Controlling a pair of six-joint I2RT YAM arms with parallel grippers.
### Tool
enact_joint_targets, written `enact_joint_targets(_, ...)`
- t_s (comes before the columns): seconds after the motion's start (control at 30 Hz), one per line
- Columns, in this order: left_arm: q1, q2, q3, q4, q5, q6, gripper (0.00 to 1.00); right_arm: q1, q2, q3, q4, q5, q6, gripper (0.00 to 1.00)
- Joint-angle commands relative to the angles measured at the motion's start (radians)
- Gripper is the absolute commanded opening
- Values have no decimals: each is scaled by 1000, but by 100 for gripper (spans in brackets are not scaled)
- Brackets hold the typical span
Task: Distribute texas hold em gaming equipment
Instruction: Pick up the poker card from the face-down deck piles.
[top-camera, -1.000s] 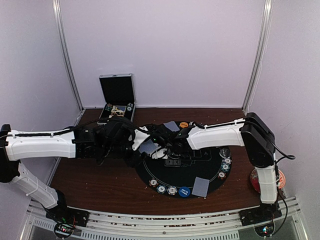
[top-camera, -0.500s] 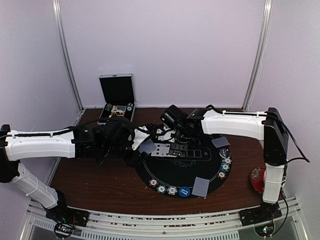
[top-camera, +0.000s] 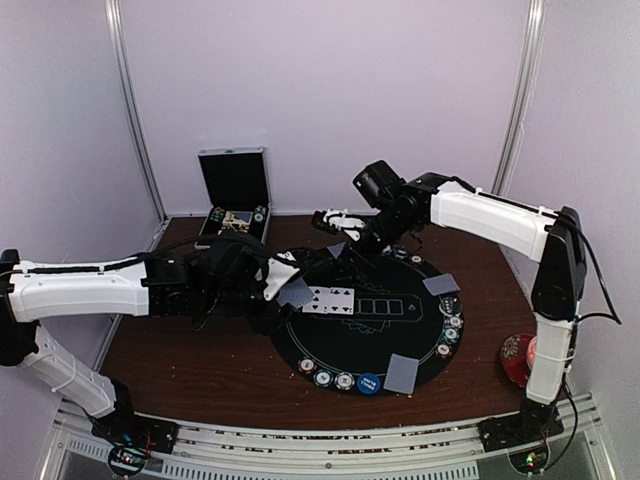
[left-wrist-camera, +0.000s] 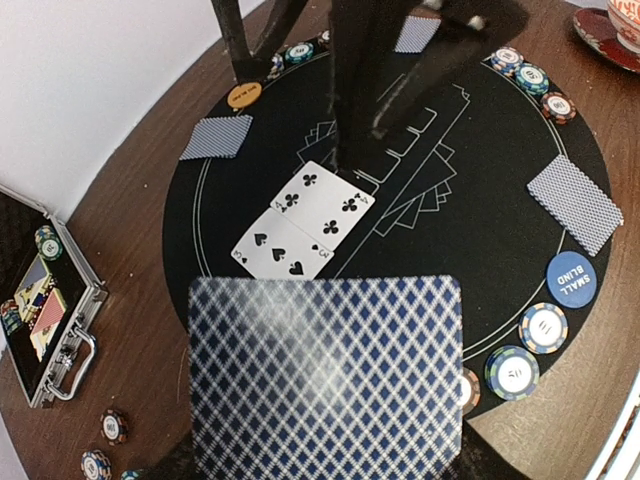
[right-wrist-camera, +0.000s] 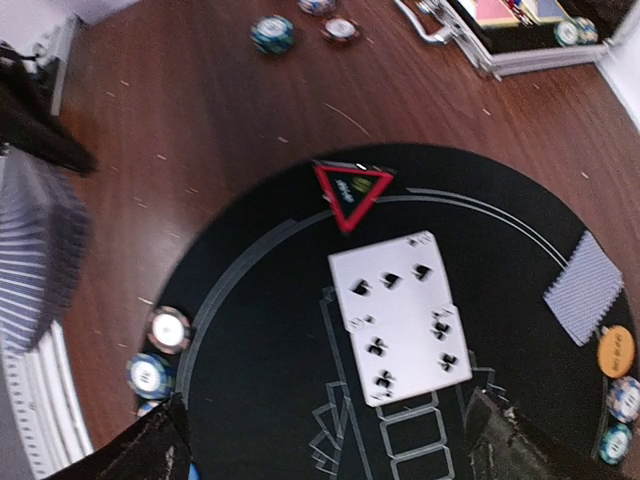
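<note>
**A:** Where's the deck?

**B:** My left gripper (top-camera: 283, 286) is clenched on the deck (left-wrist-camera: 325, 375), backs up, at the left rim of the mat (top-camera: 330, 350). Just beyond it, two face-up cards (left-wrist-camera: 303, 222) lie side by side and touching on the first printed boxes.

**A:** And your other tool?

**B:** My right gripper (top-camera: 330, 218) is released and empty, jaws wide, hanging above the mat's far edge and well apart from the deck. Its wrist camera looks down on the red triangle marker (right-wrist-camera: 352, 192), which sits just beside the face-up pair.

**A:** So which step is this?

**B:** The board, I'd say. Two boxes are filled and the empty boxes (top-camera: 372, 305) run on to the right.

**A:** How do you do it well?

**B:** I'd bring the right gripper low to the deck's far edge and pinch only the top card, with the left holding the deck level. Then I'd lay that card flat in the next box, beside the second card rather than on it. The risks are lifting two cards at once or nudging the laid pair. The chips (top-camera: 333, 379) and the face-down hands (top-camera: 401, 373) lie near the rim, out of that path.
</note>
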Motion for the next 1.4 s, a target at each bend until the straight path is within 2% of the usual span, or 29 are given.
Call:
enact_joint_targets(0.0,-4,-19,-7,56,19,6,65,5,-88,-62,130,-370,142,94)
enact_joint_targets(0.17,-4,-21,-9,59,20,6,65,5,-102,-135,280,-477,277,91)
enact_joint_targets(0.33,-4,-16,-9,59,19,8,65,6,-51,-172,394,-582,417,89)
enact_joint_targets(0.47,-4,-17,-10,60,24,10,64,14,4,-181,456,-607,495,86)
enact_joint_targets(0.9,-4,-15,-10,62,33,12,64,90,64,-164,473,-631,529,81)
enact_joint_targets(1.17,-4,-16,-10,62,36,13,65,91,94,-167,496,-549,587,66)
enact_joint_targets(1.37,-4,-16,-12,63,36,12,64,53,105,-187,533,-565,639,56)
